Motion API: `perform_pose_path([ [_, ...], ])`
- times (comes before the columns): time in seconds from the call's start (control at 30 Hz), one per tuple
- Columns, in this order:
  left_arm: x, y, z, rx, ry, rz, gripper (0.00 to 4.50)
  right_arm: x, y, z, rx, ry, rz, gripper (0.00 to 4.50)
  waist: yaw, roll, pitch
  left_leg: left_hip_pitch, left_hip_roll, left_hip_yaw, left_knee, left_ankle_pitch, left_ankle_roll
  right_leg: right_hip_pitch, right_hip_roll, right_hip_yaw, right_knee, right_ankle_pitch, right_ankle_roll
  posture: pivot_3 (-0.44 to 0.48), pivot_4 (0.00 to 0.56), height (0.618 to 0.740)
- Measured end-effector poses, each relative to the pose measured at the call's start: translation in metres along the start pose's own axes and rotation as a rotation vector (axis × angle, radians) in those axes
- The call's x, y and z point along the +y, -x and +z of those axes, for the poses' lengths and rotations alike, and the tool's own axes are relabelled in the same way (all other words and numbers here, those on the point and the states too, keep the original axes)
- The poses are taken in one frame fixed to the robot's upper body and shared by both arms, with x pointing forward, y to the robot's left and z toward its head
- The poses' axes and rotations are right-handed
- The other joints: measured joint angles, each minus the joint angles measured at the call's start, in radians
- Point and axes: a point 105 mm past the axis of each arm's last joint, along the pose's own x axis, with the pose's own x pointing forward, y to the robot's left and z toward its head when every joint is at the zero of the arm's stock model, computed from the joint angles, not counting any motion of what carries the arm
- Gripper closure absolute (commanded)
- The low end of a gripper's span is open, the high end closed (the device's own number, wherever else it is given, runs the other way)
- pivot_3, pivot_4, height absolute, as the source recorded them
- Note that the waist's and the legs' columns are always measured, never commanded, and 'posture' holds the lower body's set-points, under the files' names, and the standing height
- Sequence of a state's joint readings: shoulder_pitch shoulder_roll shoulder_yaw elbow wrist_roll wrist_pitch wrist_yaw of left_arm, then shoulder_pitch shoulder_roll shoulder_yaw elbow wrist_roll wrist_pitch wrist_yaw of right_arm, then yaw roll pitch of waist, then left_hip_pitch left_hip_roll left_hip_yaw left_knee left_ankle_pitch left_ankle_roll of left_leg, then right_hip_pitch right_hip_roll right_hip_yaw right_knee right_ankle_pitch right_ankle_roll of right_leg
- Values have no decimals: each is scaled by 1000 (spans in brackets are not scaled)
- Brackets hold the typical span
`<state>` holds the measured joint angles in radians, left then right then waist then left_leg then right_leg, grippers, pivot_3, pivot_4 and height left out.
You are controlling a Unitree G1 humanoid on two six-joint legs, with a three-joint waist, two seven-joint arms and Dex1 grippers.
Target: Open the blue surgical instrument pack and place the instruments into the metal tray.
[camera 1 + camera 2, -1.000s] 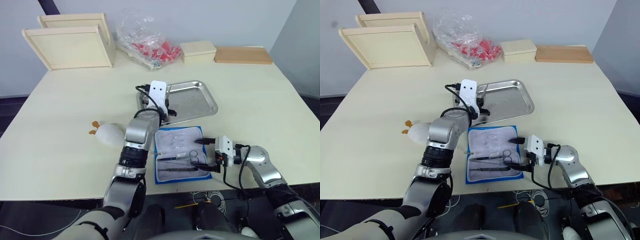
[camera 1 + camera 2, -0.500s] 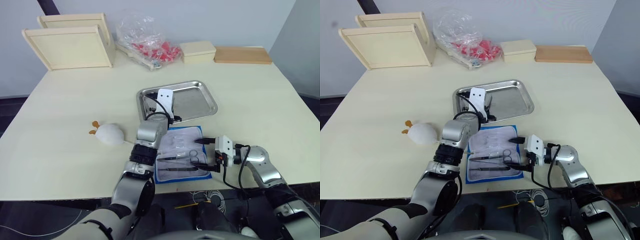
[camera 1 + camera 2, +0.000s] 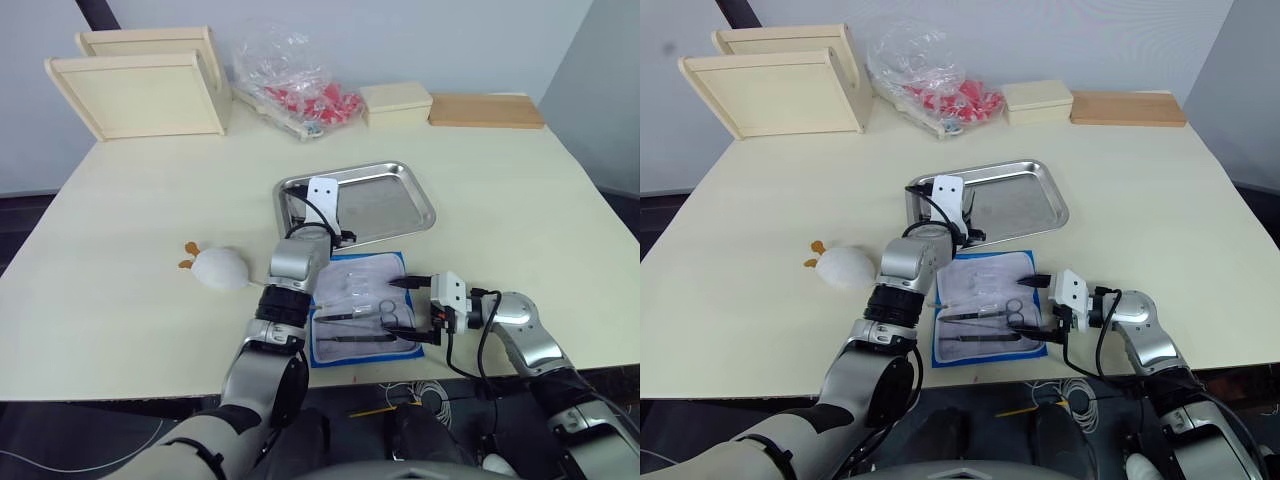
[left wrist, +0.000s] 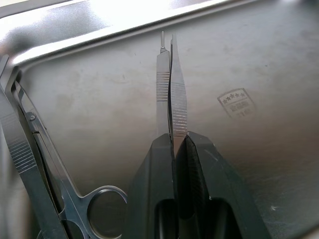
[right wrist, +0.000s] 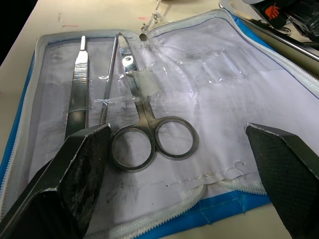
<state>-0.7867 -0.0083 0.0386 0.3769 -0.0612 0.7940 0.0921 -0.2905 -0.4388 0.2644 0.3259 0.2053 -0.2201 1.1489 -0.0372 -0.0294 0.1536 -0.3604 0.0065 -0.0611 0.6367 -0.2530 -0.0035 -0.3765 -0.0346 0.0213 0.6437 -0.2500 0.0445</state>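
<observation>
The left gripper (image 4: 174, 144) is clamping forceps (image 4: 169, 84) over the tray (image 3: 410, 215), where scissors (image 4: 35, 149) are already lying. The right gripper (image 5: 174, 144) is hovering with fingers spread wide over the open pack (image 3: 350, 290), lying just in front of the tray, with scissors (image 5: 144, 119) and a scalpel handle (image 5: 77, 84) inside.

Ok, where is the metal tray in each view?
Left eye: metal tray mid-table, beyond the blue pack.
Right eye: same spot.
Left wrist: its floor under the forceps.
Right wrist: probably the rim beyond the pack.
Landmark: left gripper, shut on forceps, over the tray.
</observation>
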Motion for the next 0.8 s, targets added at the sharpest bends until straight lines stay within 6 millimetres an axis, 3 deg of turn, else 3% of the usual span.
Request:
perform_pose_path([
  [0.57, -10, 0, 1, -14, -2, -69, 4470, 0, 0, 0, -1, 1, -1, 0, 0, 0, 0, 0, 0, 0, 0, 0, 0, 0, 0, 0, 0, 0, 0, 0, 150, 740],
  [0.77, -5, 0, 0, -7, 6, -50, 2036, 0, 0, 0, -1, 1, -1, 0, 0, 0, 0, 0, 0, 0, 0, 0, 0, 0, 0, 0, 0, 0, 0, 0, 150, 740],
  [0.8, -4, 0, 0, -6, 8, -45, 2036, 0, 0, 0, -1, 1, -1, 0, 0, 0, 0, 0, 0, 0, 0, 0, 0, 0, 0, 0, 0, 0, 0, 0, 150, 740],
])
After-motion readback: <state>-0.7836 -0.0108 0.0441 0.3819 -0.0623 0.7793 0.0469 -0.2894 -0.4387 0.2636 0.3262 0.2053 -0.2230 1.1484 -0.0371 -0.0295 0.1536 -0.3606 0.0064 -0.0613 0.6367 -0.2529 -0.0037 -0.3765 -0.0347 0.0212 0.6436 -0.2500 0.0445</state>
